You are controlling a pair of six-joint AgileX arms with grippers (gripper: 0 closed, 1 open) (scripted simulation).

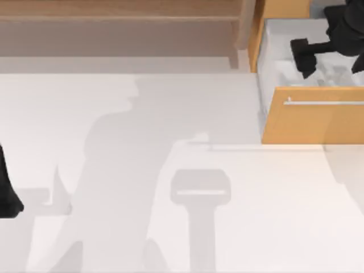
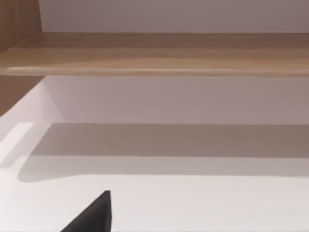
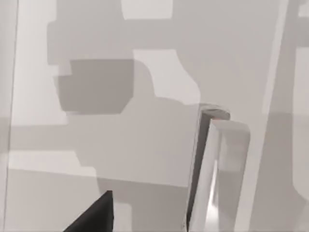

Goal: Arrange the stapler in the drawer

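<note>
The drawer (image 1: 313,122) stands pulled out at the table's back right, with an orange-tan front, a silver bar handle (image 1: 324,103) and a white interior (image 1: 278,68). My right gripper (image 1: 306,57) hangs over that interior, open, with nothing between its fingers. The stapler (image 3: 212,164), a narrow whitish-silver, almost see-through bar, lies on the white drawer floor (image 3: 145,145) in the right wrist view. It sits a little apart from one dark fingertip (image 3: 94,217). My left arm (image 1: 7,193) is parked at the table's left edge.
A paler brown open shelf unit (image 1: 119,28) runs along the back left, and its shelf board (image 2: 154,53) faces the left wrist view. Grey shadows of the arms fall across the white tabletop (image 1: 273,199).
</note>
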